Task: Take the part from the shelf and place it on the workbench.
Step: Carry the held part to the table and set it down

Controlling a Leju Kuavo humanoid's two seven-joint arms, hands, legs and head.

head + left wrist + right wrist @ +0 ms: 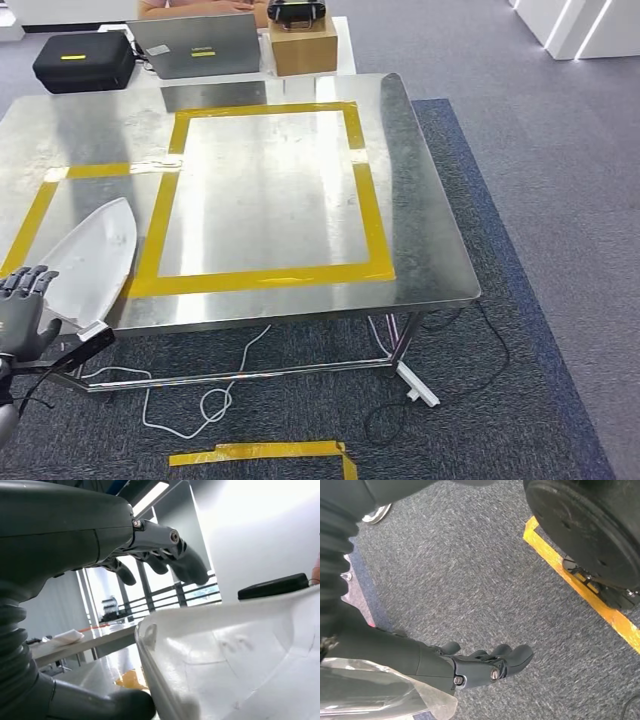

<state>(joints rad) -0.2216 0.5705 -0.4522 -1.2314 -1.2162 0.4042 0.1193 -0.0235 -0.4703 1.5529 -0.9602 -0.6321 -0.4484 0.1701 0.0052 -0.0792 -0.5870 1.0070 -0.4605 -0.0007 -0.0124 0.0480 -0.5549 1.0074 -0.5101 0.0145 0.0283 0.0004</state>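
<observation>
Nearest, the left hand [23, 312] is hovering beside the white part [90, 262] with fingers spread, grasping nothing; the right hand [486, 665] is hanging over carpet, loosely curled and empty. The part is lying on the workbench [423, 240] at its near edge — apparently overhanging, outside the yellow tape square [373, 215]. A brushing finger could tip it off — the likely failure. Farther off, a laptop [200, 45] is resting.
</observation>
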